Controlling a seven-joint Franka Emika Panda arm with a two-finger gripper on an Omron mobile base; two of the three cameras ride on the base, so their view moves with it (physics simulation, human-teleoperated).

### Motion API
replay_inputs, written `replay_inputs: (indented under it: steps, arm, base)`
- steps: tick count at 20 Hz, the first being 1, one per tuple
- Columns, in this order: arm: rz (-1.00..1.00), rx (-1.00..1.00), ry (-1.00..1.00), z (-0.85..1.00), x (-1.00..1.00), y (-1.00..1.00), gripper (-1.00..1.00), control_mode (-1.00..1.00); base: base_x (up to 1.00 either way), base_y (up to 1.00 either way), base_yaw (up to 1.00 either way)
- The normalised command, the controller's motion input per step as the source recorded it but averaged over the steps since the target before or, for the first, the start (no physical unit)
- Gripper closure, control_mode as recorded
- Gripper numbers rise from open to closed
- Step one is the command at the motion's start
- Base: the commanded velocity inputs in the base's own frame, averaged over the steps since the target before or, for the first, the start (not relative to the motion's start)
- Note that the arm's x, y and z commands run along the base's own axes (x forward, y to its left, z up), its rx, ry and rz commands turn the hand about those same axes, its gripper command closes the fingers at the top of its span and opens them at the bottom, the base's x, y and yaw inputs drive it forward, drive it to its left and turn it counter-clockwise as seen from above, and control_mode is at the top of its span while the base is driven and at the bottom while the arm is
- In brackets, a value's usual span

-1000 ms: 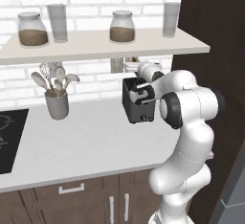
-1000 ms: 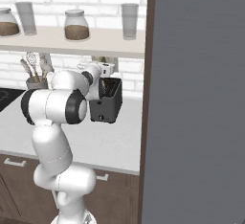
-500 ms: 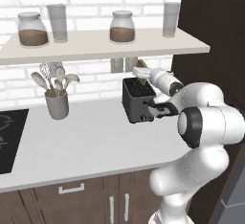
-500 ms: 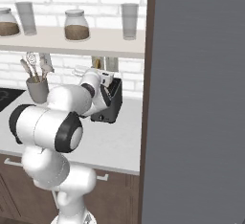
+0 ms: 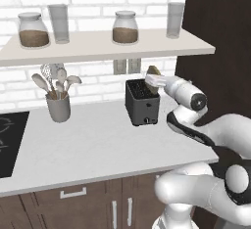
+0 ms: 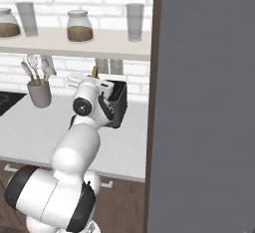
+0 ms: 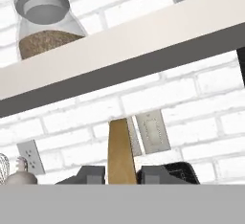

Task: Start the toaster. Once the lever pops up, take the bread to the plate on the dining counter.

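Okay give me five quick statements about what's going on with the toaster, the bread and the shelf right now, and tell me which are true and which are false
1. The gripper holds the bread. True.
2. The bread sits down inside the toaster. False: it is lifted above the toaster.
3. Two jars with brown contents stand on the shelf. True.
4. The utensil holder stands right of the toaster. False: it stands left of it in the left base view.
5. The toaster lies tipped on its side. False: it stands upright on the counter.
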Motion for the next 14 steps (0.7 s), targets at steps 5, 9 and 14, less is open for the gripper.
replay_inputs:
  steps: [5,9,14]
  arm:
    - [0.0,0.0,0.41,0.12,-1.0,0.0,1.0,-1.0]
    - [0.0,-0.01,0.35,0.0,-1.0,0.0,1.0,-1.0]
    - [-0.04,-0.18,0.23,-0.08,-0.99,0.0,1.0,-1.0]
  base:
    - [0.0,0.0,0.0]
    - [0.0,0.0,0.0]
    - [0.0,0.0,0.0]
